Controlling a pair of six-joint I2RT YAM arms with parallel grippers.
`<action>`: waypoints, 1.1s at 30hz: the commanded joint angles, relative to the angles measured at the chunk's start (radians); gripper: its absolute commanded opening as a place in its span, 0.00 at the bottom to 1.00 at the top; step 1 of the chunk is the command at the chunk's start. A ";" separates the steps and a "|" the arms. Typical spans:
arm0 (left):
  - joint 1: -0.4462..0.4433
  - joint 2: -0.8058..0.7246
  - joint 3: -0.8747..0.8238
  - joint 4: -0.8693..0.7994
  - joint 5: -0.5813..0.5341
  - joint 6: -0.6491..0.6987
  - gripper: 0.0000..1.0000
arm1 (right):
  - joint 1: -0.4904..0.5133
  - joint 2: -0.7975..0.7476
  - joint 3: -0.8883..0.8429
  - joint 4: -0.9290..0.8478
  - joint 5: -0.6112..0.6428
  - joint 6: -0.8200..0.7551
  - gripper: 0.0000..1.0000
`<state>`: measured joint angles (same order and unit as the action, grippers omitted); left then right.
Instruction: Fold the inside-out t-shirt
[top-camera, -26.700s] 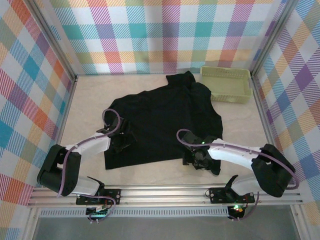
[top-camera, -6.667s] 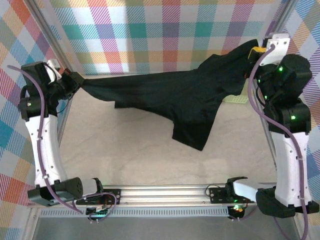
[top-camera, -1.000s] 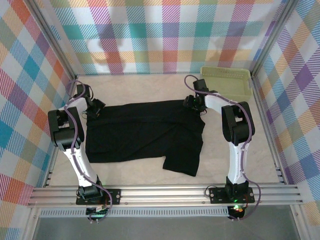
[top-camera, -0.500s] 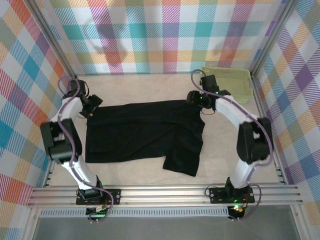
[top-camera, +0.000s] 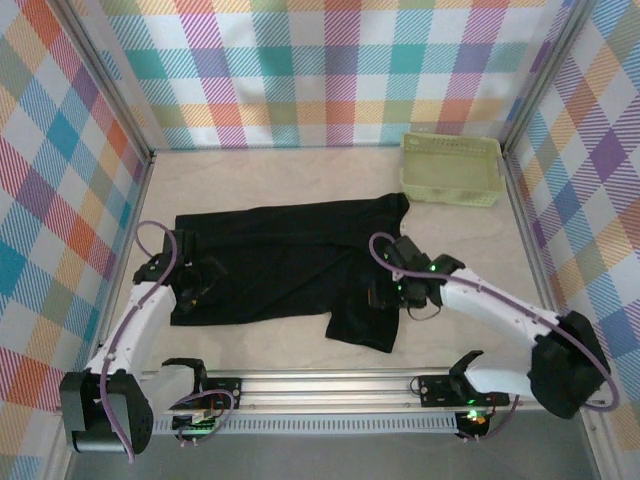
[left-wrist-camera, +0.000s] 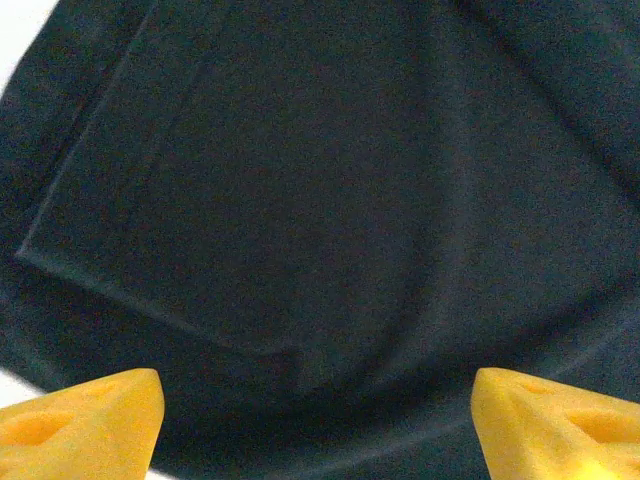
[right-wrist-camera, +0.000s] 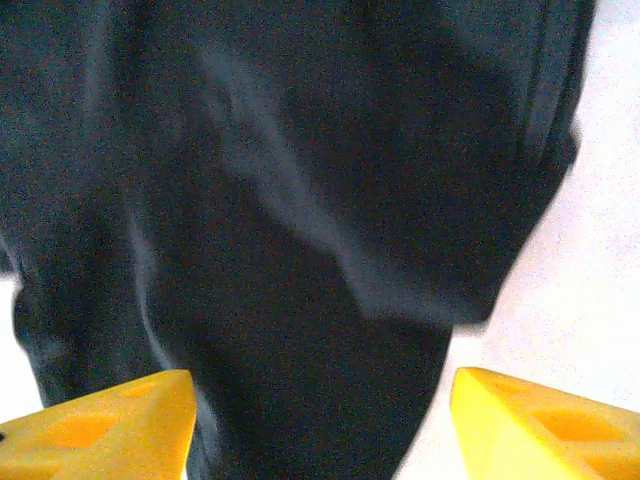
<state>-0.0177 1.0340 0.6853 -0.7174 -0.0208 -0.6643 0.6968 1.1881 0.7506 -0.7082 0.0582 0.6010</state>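
The black t-shirt (top-camera: 280, 255) is lying folded in half in the middle of the table (top-camera: 470, 260). Its far corners are just released, so folding is probably continuing. Its long axis is running left to right, 1 flap trailing toward the near edge. The left gripper (top-camera: 192, 282) and right gripper (top-camera: 386, 295), drawn nearer, are hovering wide open and empty over its ends.

T-shirt (left-wrist-camera: 330, 200) cropped at 12 and 3 o'clock in left wrist view, yellow fingers (left-wrist-camera: 80, 420) cut off at 6 o'clock
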 joint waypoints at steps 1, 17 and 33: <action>-0.004 -0.014 -0.037 -0.009 -0.031 -0.024 0.81 | 0.092 -0.091 -0.052 -0.115 0.043 0.175 0.68; -0.004 -0.019 -0.058 0.020 -0.048 -0.044 0.81 | 0.319 -0.025 -0.210 0.086 0.009 0.395 0.58; -0.004 -0.045 -0.031 -0.022 -0.099 -0.055 0.81 | 0.313 -0.037 -0.052 -0.216 0.323 0.380 0.03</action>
<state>-0.0174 1.0080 0.6270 -0.7055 -0.0837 -0.6971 1.0203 1.2228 0.6304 -0.7723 0.2264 0.9878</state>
